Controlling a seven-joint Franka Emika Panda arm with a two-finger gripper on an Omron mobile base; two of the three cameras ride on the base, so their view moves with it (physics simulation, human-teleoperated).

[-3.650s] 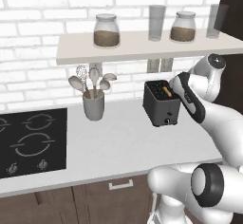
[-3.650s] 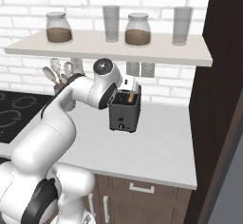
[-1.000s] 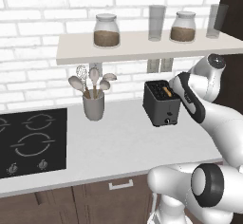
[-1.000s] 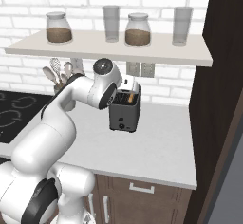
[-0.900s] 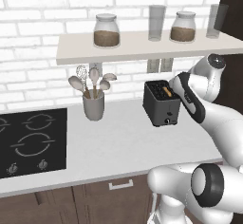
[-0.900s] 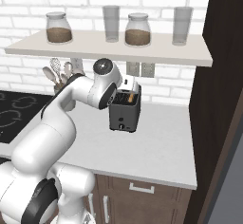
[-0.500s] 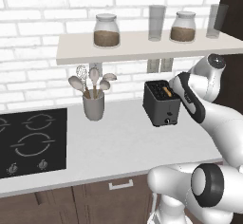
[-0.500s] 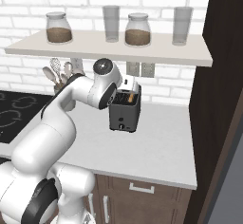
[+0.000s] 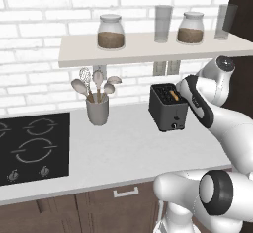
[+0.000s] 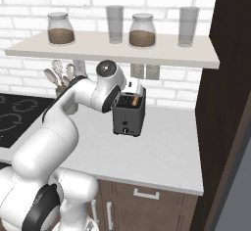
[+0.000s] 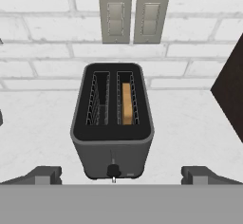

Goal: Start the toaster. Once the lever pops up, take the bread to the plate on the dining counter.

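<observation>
The dark grey toaster [image 9: 168, 111] [image 10: 128, 118] [image 11: 113, 137] stands on the grey-white worktop below two wall switches. A golden-tan slice of bread [image 11: 126, 103] [image 9: 174, 96] [image 10: 133, 99] sits sunk in its right slot, and the left slot is empty. A small dark knob [image 11: 113, 171] shows low on the toaster's front. My gripper [image 11: 121, 174] hangs above and in front of the toaster, open, with its fingertips [image 11: 45, 173] spread wider than the toaster body and nothing between them. The plate and the dining counter are out of view.
A grey utensil holder [image 9: 97, 111] stands left of the toaster, with a black hob [image 9: 32, 145] further left. A shelf [image 9: 148, 49] with jars and glasses runs overhead. A dark tall cabinet panel [image 10: 230, 103] closes off the worktop on the right.
</observation>
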